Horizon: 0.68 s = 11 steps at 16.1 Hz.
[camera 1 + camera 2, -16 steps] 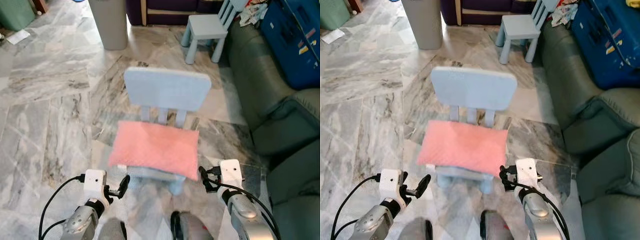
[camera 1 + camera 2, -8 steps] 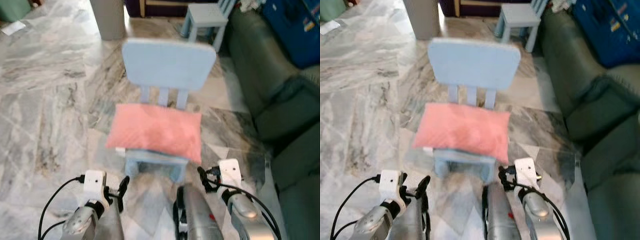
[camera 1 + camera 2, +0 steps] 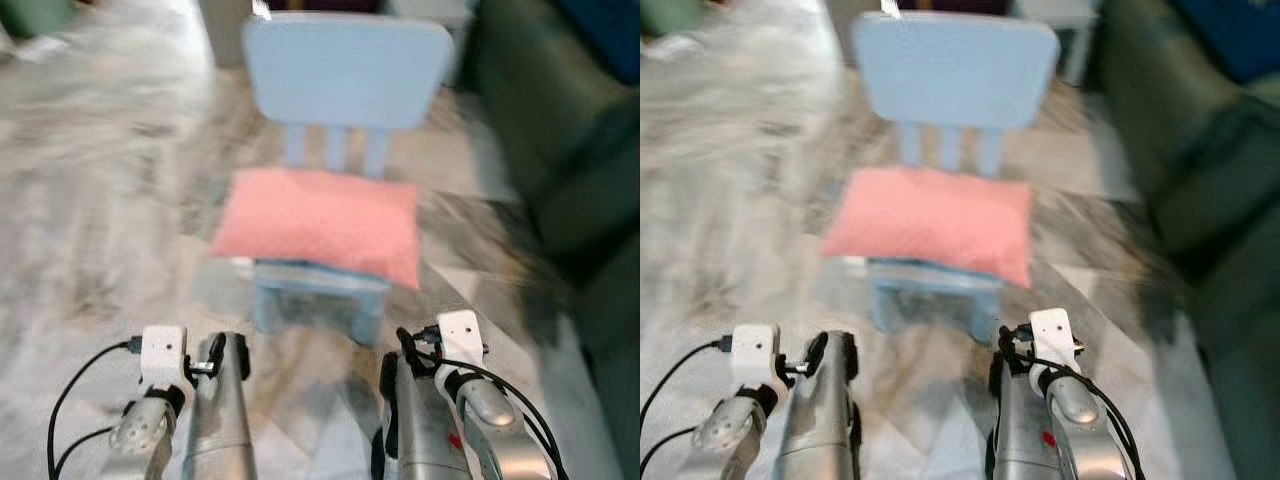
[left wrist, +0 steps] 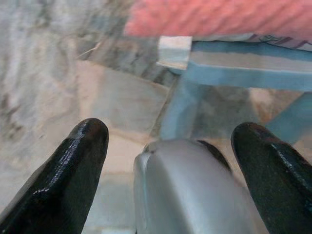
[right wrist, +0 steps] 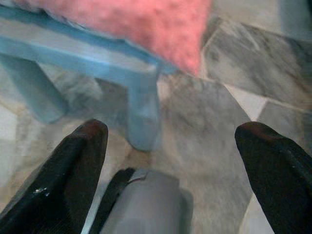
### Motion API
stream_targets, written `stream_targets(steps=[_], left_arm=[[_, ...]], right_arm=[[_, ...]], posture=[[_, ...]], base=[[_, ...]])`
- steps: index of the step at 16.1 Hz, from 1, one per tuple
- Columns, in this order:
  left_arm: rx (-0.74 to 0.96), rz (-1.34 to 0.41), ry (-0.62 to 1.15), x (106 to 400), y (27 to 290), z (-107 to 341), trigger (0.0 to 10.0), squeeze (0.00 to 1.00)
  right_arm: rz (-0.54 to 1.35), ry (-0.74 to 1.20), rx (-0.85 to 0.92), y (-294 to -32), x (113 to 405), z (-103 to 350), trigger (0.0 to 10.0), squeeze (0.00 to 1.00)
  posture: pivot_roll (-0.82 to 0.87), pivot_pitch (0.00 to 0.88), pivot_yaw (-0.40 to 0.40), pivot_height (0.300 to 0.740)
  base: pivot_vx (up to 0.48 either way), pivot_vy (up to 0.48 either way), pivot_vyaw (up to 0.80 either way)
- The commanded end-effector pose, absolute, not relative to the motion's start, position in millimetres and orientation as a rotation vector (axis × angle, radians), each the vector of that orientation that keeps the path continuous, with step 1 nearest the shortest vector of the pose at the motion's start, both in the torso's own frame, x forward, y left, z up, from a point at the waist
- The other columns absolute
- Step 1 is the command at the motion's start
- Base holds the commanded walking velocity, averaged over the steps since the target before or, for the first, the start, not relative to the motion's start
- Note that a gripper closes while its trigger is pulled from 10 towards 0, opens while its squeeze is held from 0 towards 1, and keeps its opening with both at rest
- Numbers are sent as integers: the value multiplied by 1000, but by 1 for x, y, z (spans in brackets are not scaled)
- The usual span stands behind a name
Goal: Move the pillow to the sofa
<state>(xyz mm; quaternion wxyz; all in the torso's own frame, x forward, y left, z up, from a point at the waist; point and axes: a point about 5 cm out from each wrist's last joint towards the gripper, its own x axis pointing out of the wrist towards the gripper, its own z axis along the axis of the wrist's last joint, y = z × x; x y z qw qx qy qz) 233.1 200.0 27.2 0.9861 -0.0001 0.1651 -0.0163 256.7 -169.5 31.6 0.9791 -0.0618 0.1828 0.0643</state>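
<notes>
A: While the head views are blurring, we are seeing the left hand point(image 4: 170, 165) low in front of us, its two black fingers point(image 4: 73, 170) standing wide apart with nothing between them.

B: We are seeing the same of the right hand point(image 5: 170, 165): wide, holding nothing, hanging well above the marble floor point(image 5: 219, 112). Both hands are sitting short of the chair, not touching it.

A: Between the two arms we are also making out two silver legs point(image 3: 222, 420) of the robot, close to the bottom edge of the head views.

B: Just past the hands, we are looking at the small blue chair point(image 3: 345, 70). In the left wrist view, its pale blue seat edge and one leg are showing beyond the fingers; in the right wrist view, another leg is standing on the floor.

A: The pink pillow point(image 3: 318, 222) is lying flat across the chair's seat, overhanging it on both sides. Its right corner is drooping past the seat edge, as we are seeing in the right wrist view too.

B: Behind the pillow the chair's backrest is rising upright on three slats.

A: Farther off, to our right, we are seeing the dark green sofa point(image 3: 560, 130), well apart from the pillow, though too blurred for detail.
</notes>
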Motion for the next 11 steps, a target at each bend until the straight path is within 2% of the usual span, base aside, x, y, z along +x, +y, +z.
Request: stream_targets(steps=[1,7,11], left_arm=[[11,-15,338,229,204,25,10000,0],[45,26,272,241,210,36,10000,0],[74,57,142,273,219,67,10000,0]], right_arm=[[123,372,-117,-171,256,30,10000,0],[122,328,-131,-172,265,39,10000,0],[109,241,-147,-176,290,61,10000,0]], posture=[[13,261,-9,460],[13,257,-3,385],[19,243,2,335]], base=[[0,0,0],[0,0,0],[0,0,0]])
